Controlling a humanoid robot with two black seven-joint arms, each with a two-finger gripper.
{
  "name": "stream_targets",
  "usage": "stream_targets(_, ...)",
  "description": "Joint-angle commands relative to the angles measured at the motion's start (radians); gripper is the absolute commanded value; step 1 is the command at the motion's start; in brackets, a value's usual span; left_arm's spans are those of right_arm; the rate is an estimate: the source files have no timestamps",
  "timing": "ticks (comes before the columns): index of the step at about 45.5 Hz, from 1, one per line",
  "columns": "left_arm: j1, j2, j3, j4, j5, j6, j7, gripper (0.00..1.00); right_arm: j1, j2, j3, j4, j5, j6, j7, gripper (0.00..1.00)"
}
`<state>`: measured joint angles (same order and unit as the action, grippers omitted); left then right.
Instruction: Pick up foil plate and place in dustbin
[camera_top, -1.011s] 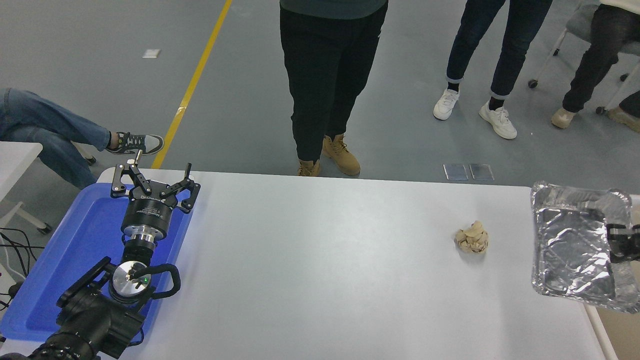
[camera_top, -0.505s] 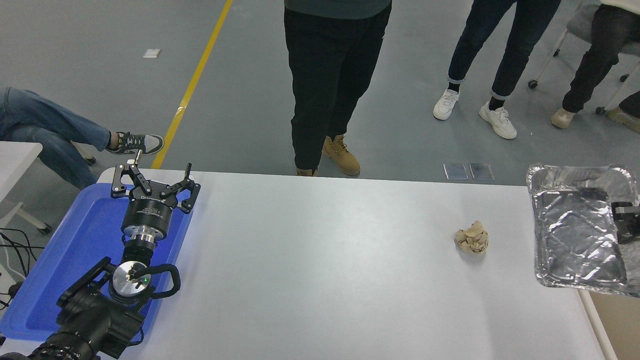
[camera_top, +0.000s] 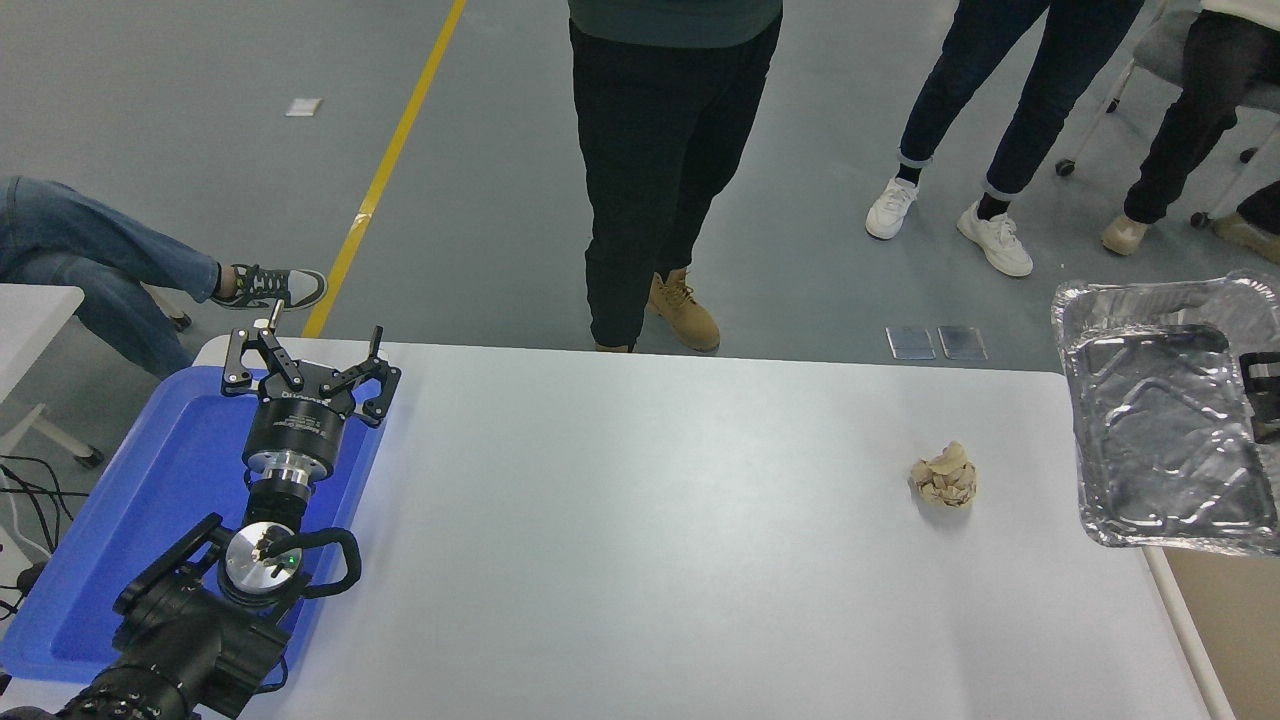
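Head view:
Foil plate: the shiny silver aluminium-foil plate with crinkled rim (camera_top: 1160, 420) hangs in the air at the right edge of the surface, past the far right corner, with its open side turned toward the camera and its right part cut by the picture edge.
Right claw: only a small black part of the right claw (camera_top: 1262, 395) shows at the picture's right edge, on the plate's right rim; it seems to pinch this rim, but I cannot tell how its fingers stand.
Dustbin: a thin piece of the dustbin with white rim and beige inside (camera_top: 1225, 620) shows beside the near right corner of the surface, below the plate.
Left claw: the black left claw (camera_top: 305, 360) is parked over the shallow blue plastic tray (camera_top: 120, 540) at the left edge of the surface, its fingers spread and holding nothing.
Paper ball: a small crumpled tan paper ball (camera_top: 943, 475) lies on the white surface (camera_top: 640, 540), toward the right edge, left of the plate and apart from it.
People: legs and shoes of several persons (camera_top: 660, 180) stand or sit beyond the far edge.
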<state>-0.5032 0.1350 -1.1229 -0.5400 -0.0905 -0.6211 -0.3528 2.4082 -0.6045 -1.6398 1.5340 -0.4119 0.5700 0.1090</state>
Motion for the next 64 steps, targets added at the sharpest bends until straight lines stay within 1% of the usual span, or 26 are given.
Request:
stream_targets(1, 0.0, 0.0, 0.0, 0.0, 0.0, 0.0, 0.0, 1.0, 0.043, 0.023, -0.017, 0.015, 0.015, 0.008, 0.0, 0.0)
stream_targets(15, 0.0, 0.0, 0.0, 0.0, 0.0, 0.001, 0.0, 1.0, 0.117, 0.022, -0.041, 0.046, 0.01, 0.048, 0.0, 0.0)
stream_targets(25, 0.0, 0.0, 0.0, 0.0, 0.0, 0.001, 0.0, 1.0, 0.123, 0.015, -0.044, 0.046, 0.004, 0.05, 0.0, 0.0)
stream_targets(37, 0.0, 0.0, 0.0, 0.0, 0.0, 0.001, 0.0, 1.0, 0.121, -0.018, -0.043, 0.032, -0.005, 0.045, -0.005, 0.0)
stream_targets(45, 0.0, 0.0, 0.0, 0.0, 0.0, 0.001, 0.0, 1.0, 0.114, -0.122, -0.041, -0.028, -0.087, 0.047, -0.009, 0.0)
stream_targets(54, 0.0, 0.0, 0.0, 0.0, 0.0, 0.001, -0.002, 1.0, 0.101, -0.256, -0.04, -0.156, -0.166, 0.06, -0.008, 0.0)
stream_targets(64, 0.0, 0.0, 0.0, 0.0, 0.0, 0.001, -0.003, 1.0, 0.031, -0.408, 0.009, -0.339, -0.315, 0.093, -0.006, 0.0)
